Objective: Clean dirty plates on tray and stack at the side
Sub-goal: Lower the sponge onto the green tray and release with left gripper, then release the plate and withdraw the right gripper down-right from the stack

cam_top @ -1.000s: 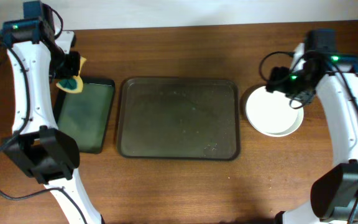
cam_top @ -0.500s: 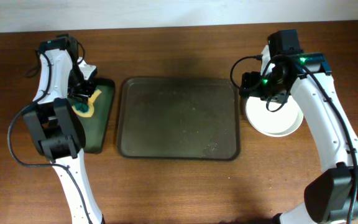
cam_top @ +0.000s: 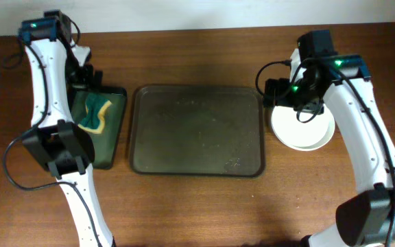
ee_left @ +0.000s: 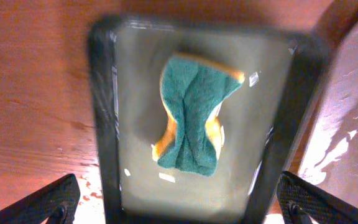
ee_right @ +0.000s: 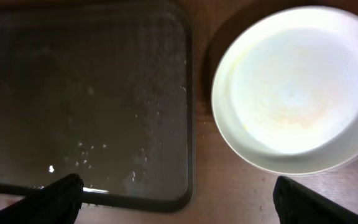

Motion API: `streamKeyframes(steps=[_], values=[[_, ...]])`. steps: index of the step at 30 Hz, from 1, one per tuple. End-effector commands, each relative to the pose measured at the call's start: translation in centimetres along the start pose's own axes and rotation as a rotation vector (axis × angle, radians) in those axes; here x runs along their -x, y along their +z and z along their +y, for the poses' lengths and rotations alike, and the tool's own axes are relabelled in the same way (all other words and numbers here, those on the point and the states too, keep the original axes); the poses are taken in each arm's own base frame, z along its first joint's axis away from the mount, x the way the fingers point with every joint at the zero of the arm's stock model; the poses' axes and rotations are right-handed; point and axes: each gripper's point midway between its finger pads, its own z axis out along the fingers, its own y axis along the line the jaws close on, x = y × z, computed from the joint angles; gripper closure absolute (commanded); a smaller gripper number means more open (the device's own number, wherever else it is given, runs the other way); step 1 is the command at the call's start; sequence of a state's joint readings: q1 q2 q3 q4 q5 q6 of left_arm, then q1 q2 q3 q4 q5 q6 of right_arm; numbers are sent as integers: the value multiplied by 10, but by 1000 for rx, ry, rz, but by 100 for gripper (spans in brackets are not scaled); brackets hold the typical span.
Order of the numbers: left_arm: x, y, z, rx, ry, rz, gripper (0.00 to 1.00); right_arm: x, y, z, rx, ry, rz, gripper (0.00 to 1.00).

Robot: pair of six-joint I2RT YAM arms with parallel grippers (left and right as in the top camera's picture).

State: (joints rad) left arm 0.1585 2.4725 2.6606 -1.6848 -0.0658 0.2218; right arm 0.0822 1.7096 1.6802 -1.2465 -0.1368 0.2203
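Observation:
The dark brown tray [cam_top: 196, 130] lies mid-table with only droplets on it; its right part shows in the right wrist view [ee_right: 86, 87]. A white plate [cam_top: 303, 127] sits on the table just right of the tray. It also fills the upper right of the right wrist view [ee_right: 297, 81]. My right gripper [cam_top: 280, 92] hangs open above the gap between tray and plate [ee_right: 179, 190], holding nothing. My left gripper [cam_top: 90, 84] stands open [ee_left: 178, 190] over the small black tray, empty.
A green and yellow sponge [ee_left: 194, 112] lies loose on the small black tray [cam_top: 99, 147] left of the brown tray; it shows in the overhead view too [cam_top: 96, 115]. Bare wooden table [cam_top: 197, 206] runs along the front.
My left gripper has opened and let go of the sponge, which now lies on the black tray; the arm has come down a little. My right gripper has opened wider and moved left.

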Motion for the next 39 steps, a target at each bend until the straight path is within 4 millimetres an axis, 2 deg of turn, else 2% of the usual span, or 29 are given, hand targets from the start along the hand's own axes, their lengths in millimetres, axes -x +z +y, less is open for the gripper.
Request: streamKeyframes(steps=[1,3,6,8,10,14,16,18,21,23,27,29,31,33,36,39], values=[[11,-90,-11,-52,-38,-254,0,12,-68,10,17,-32,-168,2],[8,-124,-14,-52,-35,-337,0,8,-93,12,28,-37,-219,2],[2,-144,-13,-42,-34,-384,0,-9,-129,13,43,-46,-290,2],[3,-145,-13,-42,-34,-389,0,-24,-150,12,47,-50,-326,2],[4,-144,-13,-42,-34,-388,0,-47,-176,5,25,-49,-374,2],[4,-144,-13,-41,-34,-388,0,-84,-201,-1,27,-51,-400,2],[4,-144,-13,-42,-34,-388,0,-94,-209,-2,30,-53,-417,2],[4,-144,-13,-41,-34,-388,0,-96,-213,-2,34,-54,-432,2],[4,-144,-13,-42,-34,-388,0,-107,-209,-5,23,-50,-390,2],[4,-144,-13,-42,-34,-388,0,-105,-209,-17,-45,-41,-398,1],[3,-144,-13,-42,-35,-388,1,-90,-216,-15,-64,-119,-470,1],[3,-144,-13,-41,-35,-388,1,-79,-226,-11,-61,-201,-580,2],[3,-144,-13,-42,-35,-388,0,-77,-229,-10,-68,-257,-665,2],[3,-144,-13,-42,-35,-388,1,-80,-220,-12,-75,-329,-828,2],[3,-144,-13,-42,-35,-388,1,-83,-205,-16,-75,-354,-982,2],[3,-144,-13,-42,-35,-388,1,-92,-176,-23,-59,-353,-1136,2]])
